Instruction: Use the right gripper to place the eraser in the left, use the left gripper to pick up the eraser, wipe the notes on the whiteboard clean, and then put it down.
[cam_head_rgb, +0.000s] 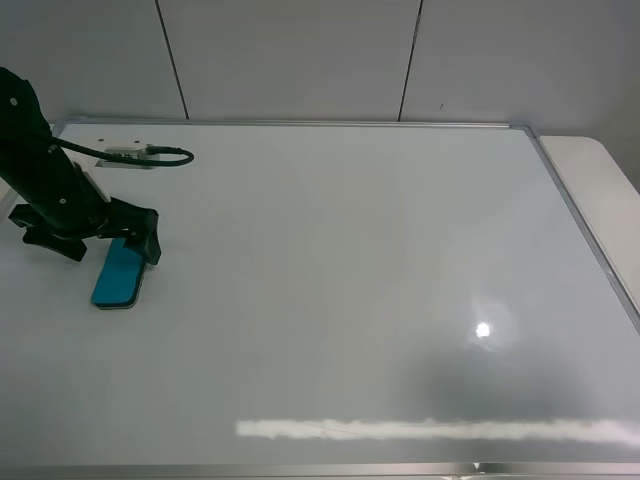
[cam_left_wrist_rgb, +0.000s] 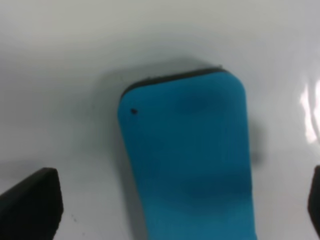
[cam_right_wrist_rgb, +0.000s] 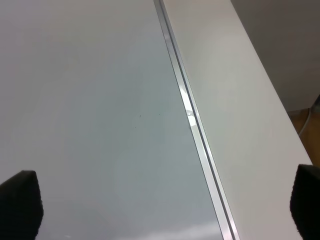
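The teal-blue eraser (cam_head_rgb: 118, 276) lies flat on the whiteboard (cam_head_rgb: 350, 260) near its left edge. My left gripper (cam_head_rgb: 128, 243) hovers just over the eraser's far end. In the left wrist view the eraser (cam_left_wrist_rgb: 187, 160) lies on the board (cam_left_wrist_rgb: 60, 75) between the two spread fingers of the left gripper (cam_left_wrist_rgb: 172, 205), which do not touch it. The left gripper is open. My right gripper (cam_right_wrist_rgb: 162, 205) is open and empty over the board's (cam_right_wrist_rgb: 90, 100) right edge; it is out of the exterior view. No red notes show anywhere on the board.
A small white part with a black cable (cam_head_rgb: 130, 153) is mounted on my left arm's wrist. The silver frame (cam_right_wrist_rgb: 192, 120) runs along the board's right side, with the white table (cam_head_rgb: 600, 180) beyond it. Light glare (cam_head_rgb: 430, 430) streaks the near edge.
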